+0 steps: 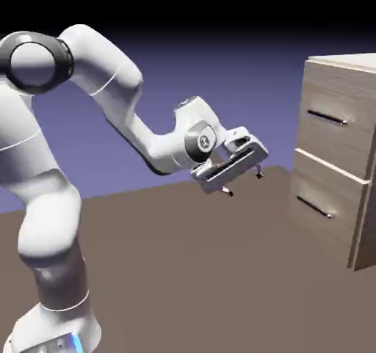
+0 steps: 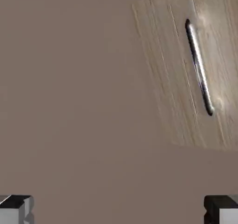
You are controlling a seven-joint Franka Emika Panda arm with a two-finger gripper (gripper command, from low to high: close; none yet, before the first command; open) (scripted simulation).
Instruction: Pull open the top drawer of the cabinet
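Exterior view: across the brown surface (image 1: 169, 271), the white arm (image 1: 51, 219) could drive a knuckle into the cabinet (image 1: 360, 59), standing at the exterior view's right, if it reaches over while the wrist is pitched down. The task's top drawer (image 1: 330, 140) sits uppermost there, looking closed; the lower drawer (image 1: 323, 234) is its twin, so a reach that comes in too low would likely pull the wrong one. The pincer (image 1: 244, 184) is spread wide with nothing between its fingers, well apart from the cabinet. Its tilt doesn't match the top handle (image 1: 327, 117), so without a turn of the wrist one finger may knock the bar or slide off. The bar is thin; a shallow bite could slip as the pull begins.

As for what's hard to make out, the cabinet's far right part is cut off by the exterior view's right edge. In the hand view, wood shows only at upper right, cropped, with a single bar (image 2: 200, 67); I can't be certain which drawer it belongs to, though the lower seems likelier. The fingers are mostly cropped there too.
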